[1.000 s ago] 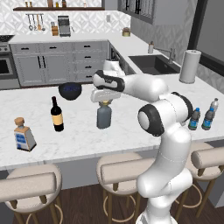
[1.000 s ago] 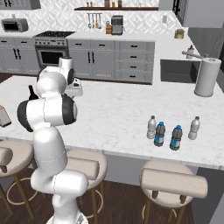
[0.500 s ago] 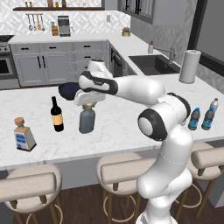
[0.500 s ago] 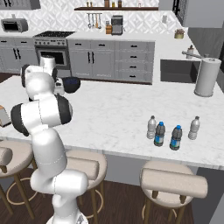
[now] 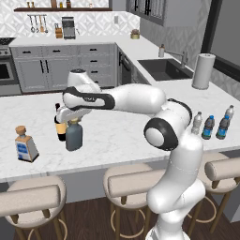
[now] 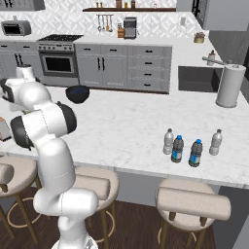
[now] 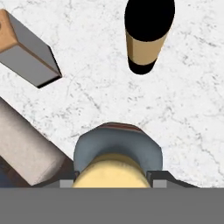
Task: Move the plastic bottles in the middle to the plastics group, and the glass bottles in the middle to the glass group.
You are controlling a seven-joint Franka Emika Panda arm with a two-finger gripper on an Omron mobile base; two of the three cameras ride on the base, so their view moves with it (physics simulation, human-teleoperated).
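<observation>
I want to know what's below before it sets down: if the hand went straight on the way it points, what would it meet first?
Most likely the counter. The hand points straight down, shut on the grey bottle, with white marble beyond it. The wine bottle stands off to one side, apparently clear.

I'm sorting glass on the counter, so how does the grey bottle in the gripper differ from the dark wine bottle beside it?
The grey bottle is squat and broad-shouldered; the wine bottle is slimmer and black. The grey bottle has no label that I can see; the wine bottle wears a yellow one. The gripper is clamped on the grey bottle's top; the wine bottle stands free on the counter. Both are upright.
</observation>
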